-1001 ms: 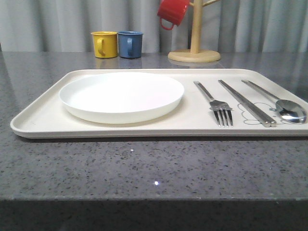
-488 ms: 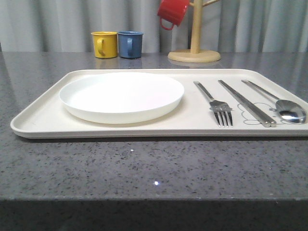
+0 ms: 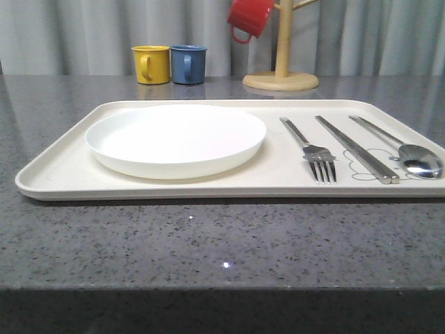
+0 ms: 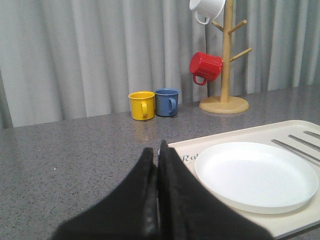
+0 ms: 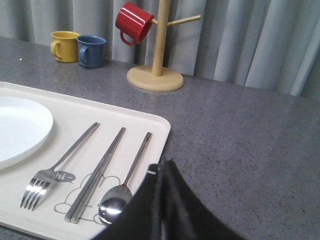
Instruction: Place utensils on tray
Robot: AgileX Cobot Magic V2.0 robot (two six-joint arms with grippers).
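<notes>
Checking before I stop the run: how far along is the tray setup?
Looks finished. The plate, fork, chopsticks and spoon all lie on the tray. Nothing is in hand: the left gripper and right gripper are shut and empty. Nothing appears left to place; the mugs sit off the tray.

The front camera sits low at the near edge of the grey speckled stone table (image 3: 208, 243) and looks straight across it, close to the big cream rectangular tray (image 3: 62, 174). The left wrist camera looks from the left side over the tray's left end, and the right wrist camera looks down from the right side over its right end. All three face the grey curtain (image 3: 83, 35) and share the yellow mug (image 3: 151, 64), the blue mug (image 3: 188, 64) and the wooden mug tree (image 3: 281, 66).
</notes>
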